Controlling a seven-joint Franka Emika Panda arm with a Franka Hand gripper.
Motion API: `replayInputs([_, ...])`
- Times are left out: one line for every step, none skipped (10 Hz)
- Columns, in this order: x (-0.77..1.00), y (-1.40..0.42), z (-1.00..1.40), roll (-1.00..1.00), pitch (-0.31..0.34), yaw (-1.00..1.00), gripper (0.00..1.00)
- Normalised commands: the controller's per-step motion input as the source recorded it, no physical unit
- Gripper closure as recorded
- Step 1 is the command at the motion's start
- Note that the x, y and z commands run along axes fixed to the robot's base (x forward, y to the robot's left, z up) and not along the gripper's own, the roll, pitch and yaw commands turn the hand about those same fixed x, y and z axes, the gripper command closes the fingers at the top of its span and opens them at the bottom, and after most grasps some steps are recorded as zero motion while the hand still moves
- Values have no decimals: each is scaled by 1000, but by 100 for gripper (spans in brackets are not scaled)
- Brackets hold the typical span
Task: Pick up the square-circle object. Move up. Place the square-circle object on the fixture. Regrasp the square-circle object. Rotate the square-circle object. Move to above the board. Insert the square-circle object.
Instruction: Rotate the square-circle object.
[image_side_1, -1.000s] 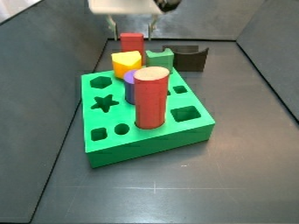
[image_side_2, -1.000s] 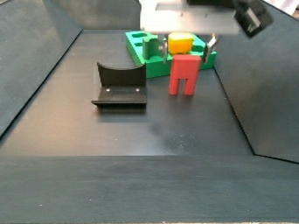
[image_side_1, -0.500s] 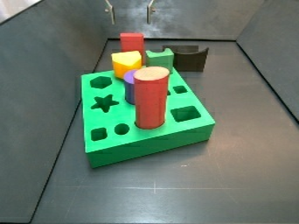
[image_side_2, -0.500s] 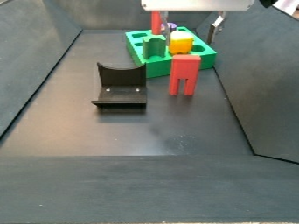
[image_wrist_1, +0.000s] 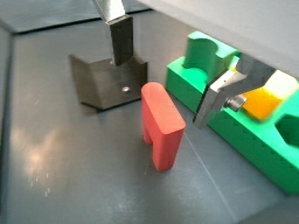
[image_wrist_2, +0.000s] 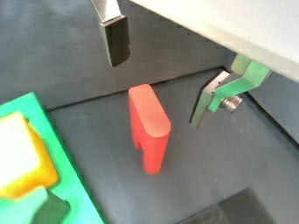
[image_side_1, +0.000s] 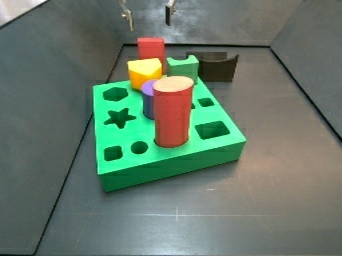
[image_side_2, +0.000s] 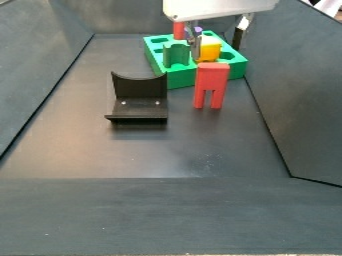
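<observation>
- We see the gripper (image_wrist_2: 158, 70) high above the peg (image_wrist_2: 147, 138), its two fingers (image_wrist_2: 114, 39) spread wide apart with nothing between them.
- In a side view only the fingertips show at the top edge of the frame, above the peg (image_side_1: 151, 48); in a side view the gripper (image_side_2: 214, 27) hangs at the upper right, over the board (image_side_2: 195, 62).
- The peg (image_side_2: 211, 84) stands upright on the dark floor (image_side_2: 160, 170), right of centre, just in front of the board and apart from it.
- In a wrist view the peg (image_wrist_1: 163, 124) stands between the fixture (image_wrist_1: 108, 81) and the board (image_wrist_1: 246, 131), touching neither.
- The fixture (image_side_2: 136, 99) sits left of the peg, near it.
- In a side view the board (image_side_1: 160, 140) fills the middle of the frame, with a tall red cylinder (image_side_1: 173, 112) standing on it and a yellow piece (image_side_1: 144, 72) behind.
</observation>
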Motion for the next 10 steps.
replayInputs([32, 8, -34, 1, 4, 1000, 0])
replayInputs([32, 7, -32, 1, 4, 1000, 0])
replayInputs([32, 6, -32, 1, 4, 1000, 0])
replayInputs([32, 6, -31, 1, 4, 1000, 0])
replayInputs([32, 5, -31, 1, 4, 1000, 0])
replayInputs([32, 5, -31, 1, 4, 1000, 0])
replayInputs([32, 5, -30, 1, 4, 1000, 0])
replayInputs([32, 5, -30, 1, 4, 1000, 0])
replayInputs([32, 5, -30, 1, 5, 1000, 0])
replayInputs([32, 5, -30, 1, 5, 1000, 0])
